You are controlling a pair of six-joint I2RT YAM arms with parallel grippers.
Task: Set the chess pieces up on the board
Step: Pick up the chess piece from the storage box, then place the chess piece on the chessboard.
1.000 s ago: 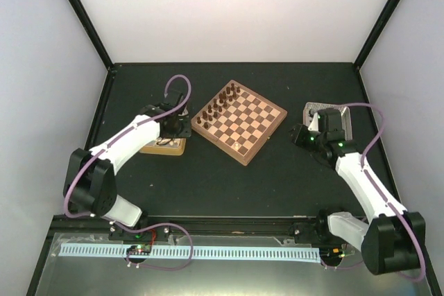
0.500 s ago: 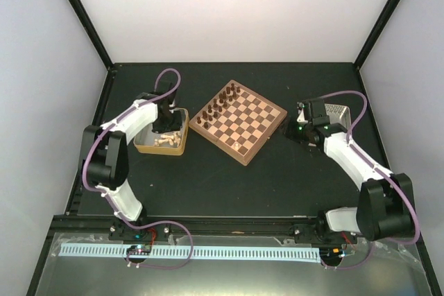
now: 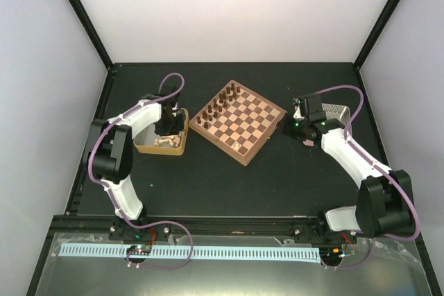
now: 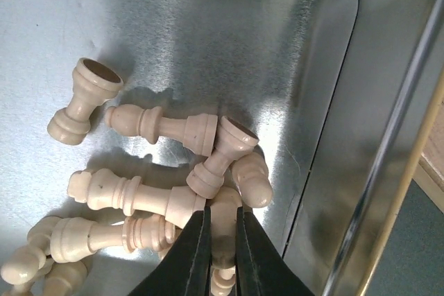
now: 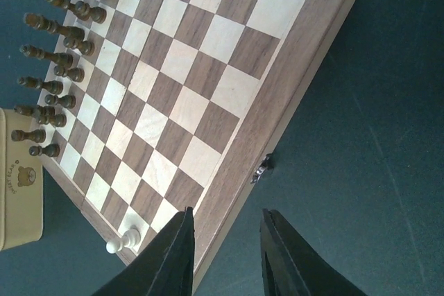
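on the dark table (image 3: 208, 185) the board (image 3: 239, 119) sits in the middle, turned cornerwise. dark pieces (image 3: 222, 102) line its far-left edge and one pale pawn (image 5: 123, 240) stands at its near corner. your left gripper (image 4: 222, 240) is down in the tin (image 3: 156, 150) at left, fingers pinched on a pale piece (image 4: 223, 214) in the heap. your right gripper (image 5: 225, 254) hovers at the board's right edge, fingers apart.
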